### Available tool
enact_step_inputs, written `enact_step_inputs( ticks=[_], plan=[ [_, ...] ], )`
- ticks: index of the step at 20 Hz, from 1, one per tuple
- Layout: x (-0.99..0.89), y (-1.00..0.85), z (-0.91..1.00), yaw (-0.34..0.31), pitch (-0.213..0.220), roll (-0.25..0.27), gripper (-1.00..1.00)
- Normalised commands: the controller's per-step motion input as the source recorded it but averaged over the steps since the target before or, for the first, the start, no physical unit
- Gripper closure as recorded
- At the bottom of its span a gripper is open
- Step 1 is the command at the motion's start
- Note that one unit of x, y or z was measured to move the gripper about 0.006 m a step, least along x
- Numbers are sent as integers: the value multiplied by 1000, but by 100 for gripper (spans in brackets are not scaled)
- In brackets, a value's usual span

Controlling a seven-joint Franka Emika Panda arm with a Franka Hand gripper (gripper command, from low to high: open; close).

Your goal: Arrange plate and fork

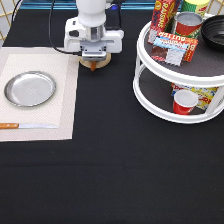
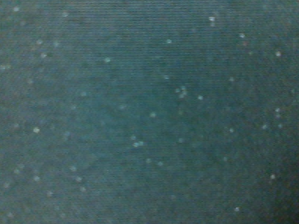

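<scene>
The round silver plate point(image 1: 30, 88) lies on the beige placemat point(image 1: 65, 100) at the exterior view's left. My gripper point(image 1: 93, 56) is at the top centre, low over the black tablecloth, just off the placemat's top right corner. A tan round wooden coaster point(image 1: 100, 61) shows under the hand. A small orange-brown tip point(image 1: 92, 68) pokes out below the hand; I cannot tell what it is. The fork does not clearly show in either view. The wrist view shows only dark speckled cloth point(image 2: 149, 112).
A wooden-handled knife point(image 1: 27, 126) with a long flat blade lies along the placemat's bottom edge. A white two-tier turntable point(image 1: 150, 95) at the right holds cans, snack packets, a black bowl point(image 1: 216, 31) and a red cup point(image 1: 184, 102).
</scene>
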Motion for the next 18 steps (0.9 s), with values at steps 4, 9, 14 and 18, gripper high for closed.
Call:
enact_step_inputs(
  ticks=[4,9,14,18],
  plan=[
    [1,-104,660,65,-5,0,100],
    [113,-565,798,3,-10,6,100],
    [99,-741,302,-57,-13,-2,100],
    [-14,-795,46,-61,-8,-2,100]
  ],
)
